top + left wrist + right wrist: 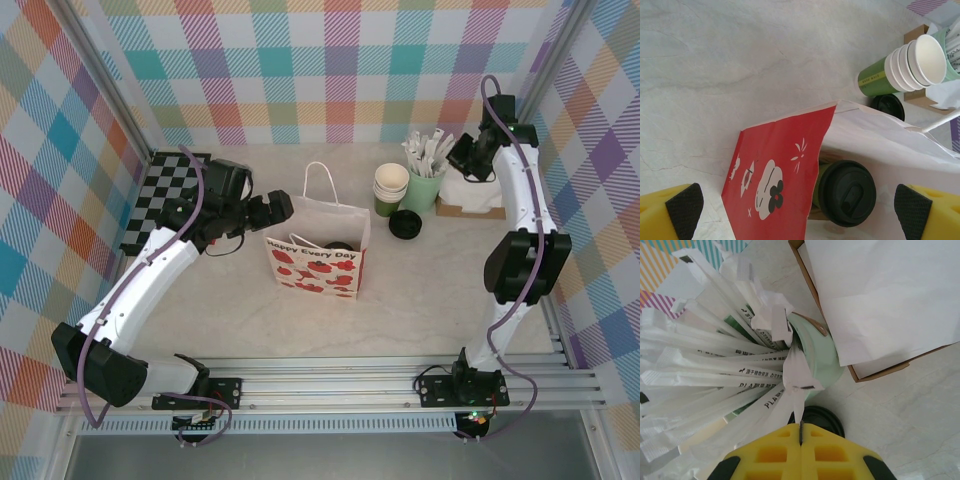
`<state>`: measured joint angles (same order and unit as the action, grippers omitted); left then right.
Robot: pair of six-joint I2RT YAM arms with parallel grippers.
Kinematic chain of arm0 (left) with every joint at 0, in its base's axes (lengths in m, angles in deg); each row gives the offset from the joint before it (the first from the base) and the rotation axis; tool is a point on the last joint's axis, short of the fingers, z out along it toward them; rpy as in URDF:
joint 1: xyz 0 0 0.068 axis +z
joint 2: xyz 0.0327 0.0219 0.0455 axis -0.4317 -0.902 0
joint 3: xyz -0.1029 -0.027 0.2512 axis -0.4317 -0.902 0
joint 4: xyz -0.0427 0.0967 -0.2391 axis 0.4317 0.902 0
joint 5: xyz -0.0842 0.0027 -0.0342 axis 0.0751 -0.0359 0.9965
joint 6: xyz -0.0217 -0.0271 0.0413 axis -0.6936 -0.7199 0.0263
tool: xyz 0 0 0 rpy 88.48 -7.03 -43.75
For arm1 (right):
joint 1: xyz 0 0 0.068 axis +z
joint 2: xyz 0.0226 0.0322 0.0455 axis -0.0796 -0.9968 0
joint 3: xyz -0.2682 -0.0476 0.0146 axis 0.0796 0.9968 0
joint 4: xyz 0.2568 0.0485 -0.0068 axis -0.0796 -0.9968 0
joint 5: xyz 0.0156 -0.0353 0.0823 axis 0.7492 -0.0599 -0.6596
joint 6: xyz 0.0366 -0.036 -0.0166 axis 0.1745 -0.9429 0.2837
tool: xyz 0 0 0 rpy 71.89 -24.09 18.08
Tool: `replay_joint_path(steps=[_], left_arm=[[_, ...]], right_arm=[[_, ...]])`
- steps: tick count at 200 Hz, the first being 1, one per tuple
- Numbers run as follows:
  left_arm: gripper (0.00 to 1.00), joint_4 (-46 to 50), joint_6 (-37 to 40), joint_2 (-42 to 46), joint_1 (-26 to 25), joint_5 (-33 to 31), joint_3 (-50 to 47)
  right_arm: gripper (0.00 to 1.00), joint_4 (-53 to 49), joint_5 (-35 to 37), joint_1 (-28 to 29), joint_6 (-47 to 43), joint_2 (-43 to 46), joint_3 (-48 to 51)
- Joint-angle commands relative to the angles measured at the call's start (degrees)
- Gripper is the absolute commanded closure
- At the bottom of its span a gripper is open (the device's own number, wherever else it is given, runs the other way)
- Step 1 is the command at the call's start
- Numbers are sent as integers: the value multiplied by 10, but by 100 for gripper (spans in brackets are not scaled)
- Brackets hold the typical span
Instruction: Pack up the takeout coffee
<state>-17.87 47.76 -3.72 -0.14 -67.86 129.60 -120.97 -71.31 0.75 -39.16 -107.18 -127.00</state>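
The takeout coffee (847, 192), a dark-green cup with a black lid, stands inside the white and red paper bag (318, 262); its lid (340, 246) shows through the bag's mouth. My left gripper (285, 207) hovers open just left of the bag's top, its fingers wide on either side of the bag's end (775, 180) without touching. My right gripper (801, 427) is at the back right over the pale-green cup (820, 360) of wrapped sticks. It is shut on the tip of one white-wrapped stick (799, 390).
A stack of lidless white and green cups (390, 188) stands beside the pale-green cup (424, 188). A loose black lid (405, 224) lies in front of them. A brown box of white napkins (470, 200) sits at the far right, a checkered mat (160, 200) at the far left.
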Motion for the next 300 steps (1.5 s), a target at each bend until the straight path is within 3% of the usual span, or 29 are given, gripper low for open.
replay_joint_path(steps=[1, 52, 95, 135, 177, 205, 233, 255, 300], left_arm=[[0, -18, 16, 0, 6, 37, -8], [0, -32, 22, 2, 6, 50, -6], [0, -21, 27, -2, 6, 42, -7], [0, -50, 42, 18, 6, 113, -21], [0, 21, 25, 34, 24, -25, 35], [0, 36, -29, 50, 47, -76, 12], [0, 89, -85, 66, 69, -186, -6], [0, 115, -109, 64, 89, -213, -26], [0, 101, -164, 41, 101, -204, -97]], right_arm=[[100, -45, 2, 0, -58, 54, -40], [100, -81, 24, 0, -177, 124, -40], [100, -107, 35, 0, -212, 160, -92], [100, -170, -111, 34, -254, 261, -129], [100, -164, -219, 109, -251, 378, -85], [100, -147, -333, 130, -228, 403, -85], [100, -97, -416, 163, -202, 404, -79], [100, -84, -410, 221, -207, 385, -79], [100, -100, -333, 333, -252, 318, -62]])
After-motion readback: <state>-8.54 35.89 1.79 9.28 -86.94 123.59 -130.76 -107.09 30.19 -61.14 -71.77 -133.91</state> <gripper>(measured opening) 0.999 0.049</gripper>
